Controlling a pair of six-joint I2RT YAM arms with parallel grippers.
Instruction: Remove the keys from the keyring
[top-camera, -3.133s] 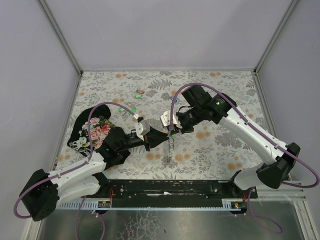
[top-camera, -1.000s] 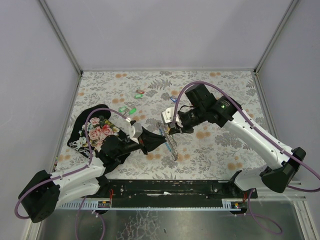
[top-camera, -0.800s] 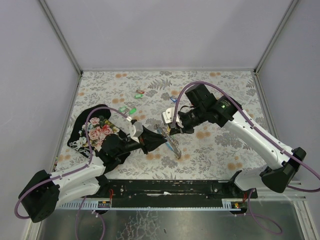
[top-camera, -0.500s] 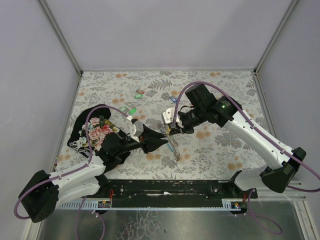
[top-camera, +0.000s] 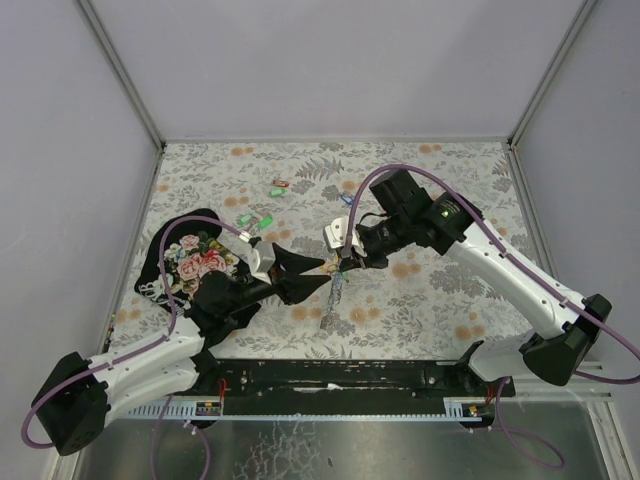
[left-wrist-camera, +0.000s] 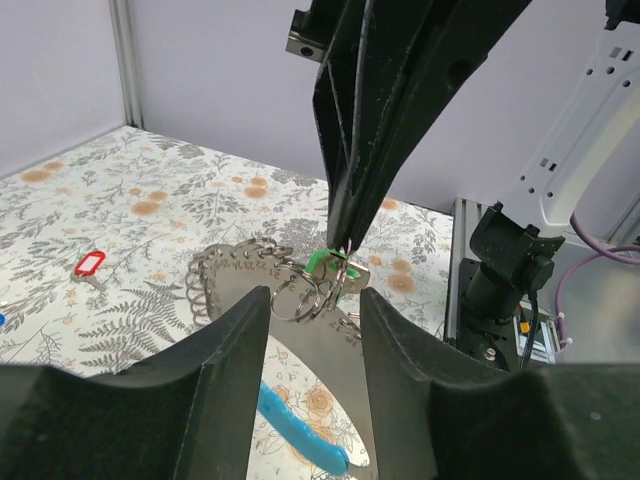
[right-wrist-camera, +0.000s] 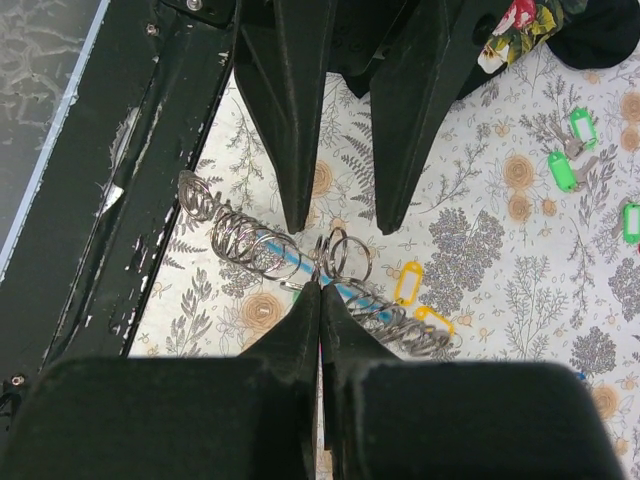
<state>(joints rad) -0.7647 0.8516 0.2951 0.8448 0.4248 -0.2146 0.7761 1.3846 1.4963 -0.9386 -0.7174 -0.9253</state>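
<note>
The keyring (top-camera: 333, 298) hangs clear of the table (top-camera: 450, 170), a little way off the black floral cloth (top-camera: 190, 262) on the side towards the right arm, and does not touch the cloth. The right gripper (top-camera: 341, 266) holds it from above. Its fingers are pressed tight together on the strap, right where the green key tag (left-wrist-camera: 325, 262) sits (whether the tips also catch the tag itself I cannot tell). From that pinch the strap droops away. The left wrist view shows its row of metal rings (right-wrist-camera: 240, 240) and its blue section (left-wrist-camera: 300, 430) at the low end.

The left gripper (top-camera: 322, 272) reaches out from over the cloth and points at the same spot. Its fingers are spread, one on each side of a couple of rings beside the tag, and neither finger is clearly touching anything. The green key tag is still on the keyring.

Several loose green tags (top-camera: 262, 220) lie on the table just past the cloth's far edge. Two yellow tags (right-wrist-camera: 408, 283) lie farther from the cloth than those, under the hanging strap. A red tag (left-wrist-camera: 88, 264) lies on the table farther out still.
</note>
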